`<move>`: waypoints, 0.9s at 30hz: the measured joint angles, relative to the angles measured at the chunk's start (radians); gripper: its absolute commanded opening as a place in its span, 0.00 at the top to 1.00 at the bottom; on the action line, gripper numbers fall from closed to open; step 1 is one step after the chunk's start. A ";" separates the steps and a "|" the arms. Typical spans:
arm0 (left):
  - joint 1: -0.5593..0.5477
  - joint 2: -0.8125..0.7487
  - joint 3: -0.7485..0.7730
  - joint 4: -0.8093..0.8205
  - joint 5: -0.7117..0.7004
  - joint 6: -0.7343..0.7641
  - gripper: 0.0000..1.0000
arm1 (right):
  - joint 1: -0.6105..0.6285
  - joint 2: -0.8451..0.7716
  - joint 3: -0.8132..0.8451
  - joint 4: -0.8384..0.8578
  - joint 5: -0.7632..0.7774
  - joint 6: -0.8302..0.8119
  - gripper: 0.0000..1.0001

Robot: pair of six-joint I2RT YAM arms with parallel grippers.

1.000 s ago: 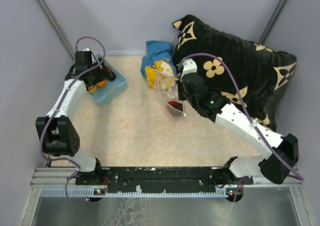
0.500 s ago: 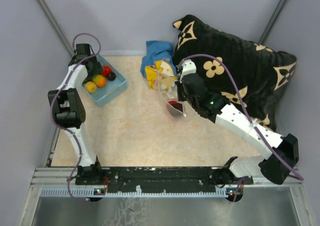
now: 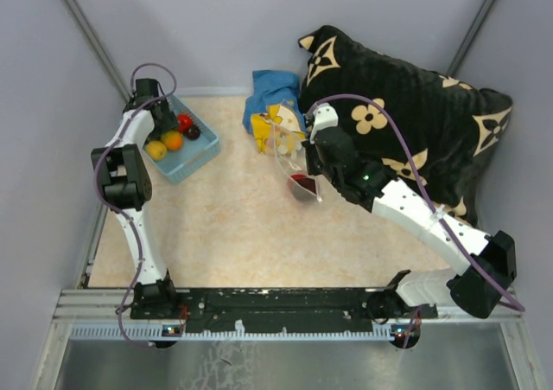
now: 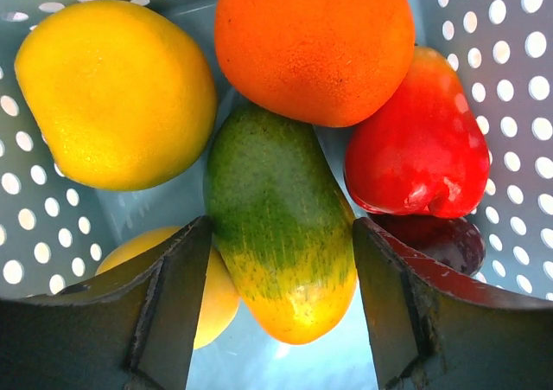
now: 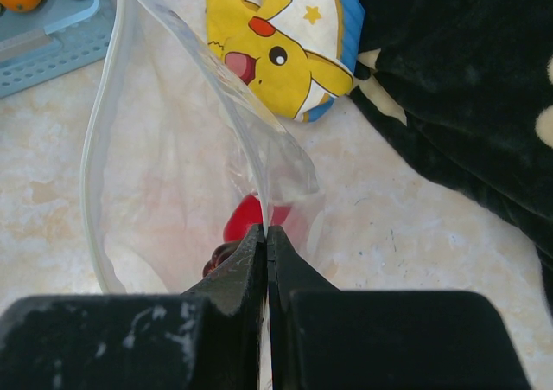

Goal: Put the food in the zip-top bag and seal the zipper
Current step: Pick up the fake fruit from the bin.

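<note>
One red fruit sits in the bag, its edge clenched by the right claw; the left claw, released, hovers over the green fruit in the basket; the zipper is unsealed.

The yellow fruit, orange fruit and red fruit crowd the left end effector, basket wall seemingly close.

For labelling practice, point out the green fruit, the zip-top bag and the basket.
green fruit (image 4: 278, 226), left wrist view, middle.
zip-top bag (image 5: 155, 165), right wrist view, clear wall.
basket (image 3: 198, 160), top external view, near rim.
</note>
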 measured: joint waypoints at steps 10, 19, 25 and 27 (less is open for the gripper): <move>0.001 0.032 -0.002 -0.008 0.050 0.014 0.18 | 0.000 0.000 0.000 0.000 -0.009 0.000 1.00; 0.001 0.049 -0.003 -0.030 0.096 0.030 0.37 | 0.000 0.000 -0.008 -0.002 -0.010 0.000 1.00; 0.001 0.005 -0.070 -0.010 0.114 0.026 0.48 | 0.000 0.000 -0.014 -0.009 -0.008 0.000 1.00; 0.001 -0.028 -0.111 -0.005 0.121 0.023 0.49 | 0.000 0.000 -0.014 -0.011 -0.007 0.000 1.00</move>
